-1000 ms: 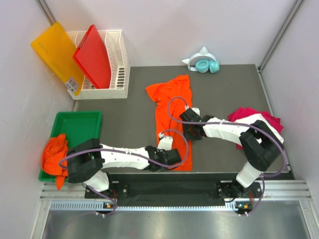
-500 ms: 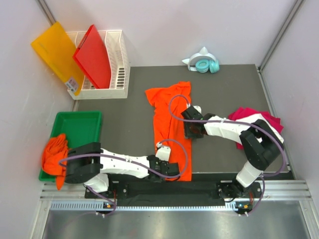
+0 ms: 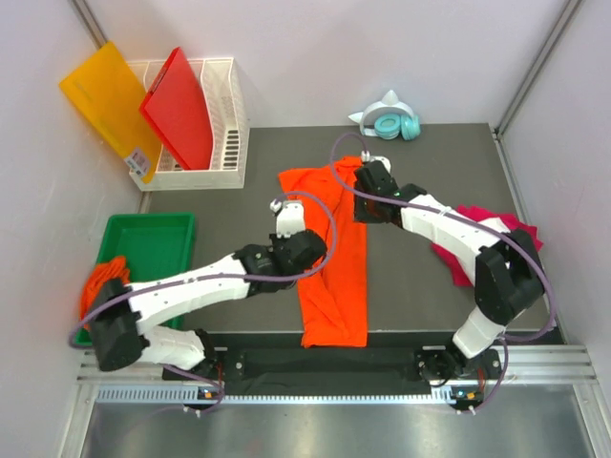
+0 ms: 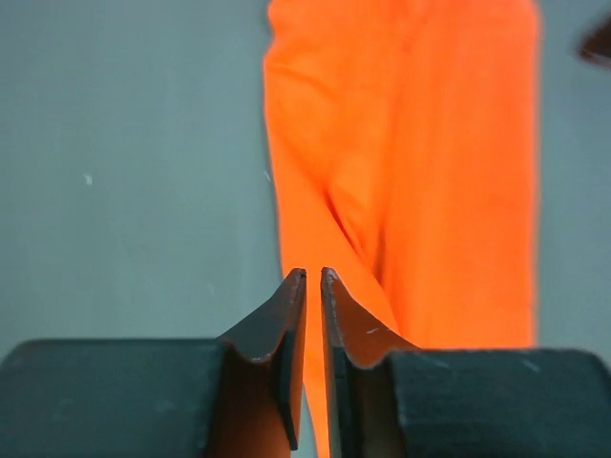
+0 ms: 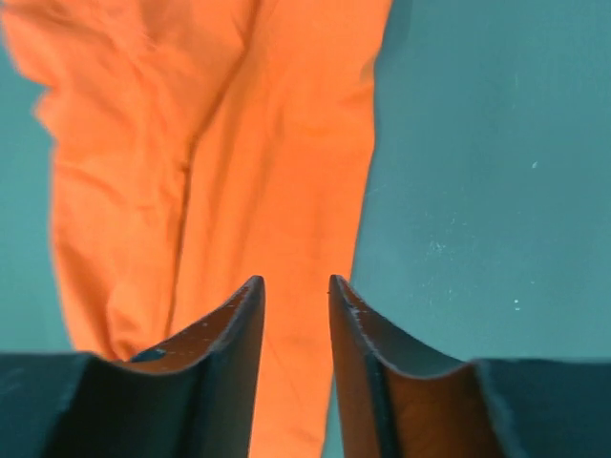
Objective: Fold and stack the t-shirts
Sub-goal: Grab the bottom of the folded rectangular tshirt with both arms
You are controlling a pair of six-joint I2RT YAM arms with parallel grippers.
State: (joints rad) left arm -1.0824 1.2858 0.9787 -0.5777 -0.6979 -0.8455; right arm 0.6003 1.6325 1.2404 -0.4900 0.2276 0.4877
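An orange t-shirt (image 3: 334,286) lies folded into a long strip down the middle of the grey table, one sleeve sticking out at its far left. My left gripper (image 3: 298,243) hangs over the strip's left edge. In the left wrist view the left gripper (image 4: 313,277) is open by a narrow slit, with only the orange t-shirt (image 4: 430,143) lying below. My right gripper (image 3: 372,186) hovers at the strip's far right edge. In the right wrist view the right gripper (image 5: 296,281) is open and empty over the shirt's (image 5: 239,143) border. A magenta t-shirt (image 3: 492,239) lies crumpled at the right.
A green tray (image 3: 153,239) at the left holds bunched orange shirts (image 3: 105,277). A white basket (image 3: 224,143) at the back left holds a red board (image 3: 181,105), with a yellow board (image 3: 105,95) leaning beside it. Teal headphones (image 3: 391,124) lie at the back.
The left gripper has left the shirt's near end, moved up to mid-strip and opened slightly. The right gripper moved toward the far end and narrowed. The shirt lies straighter.
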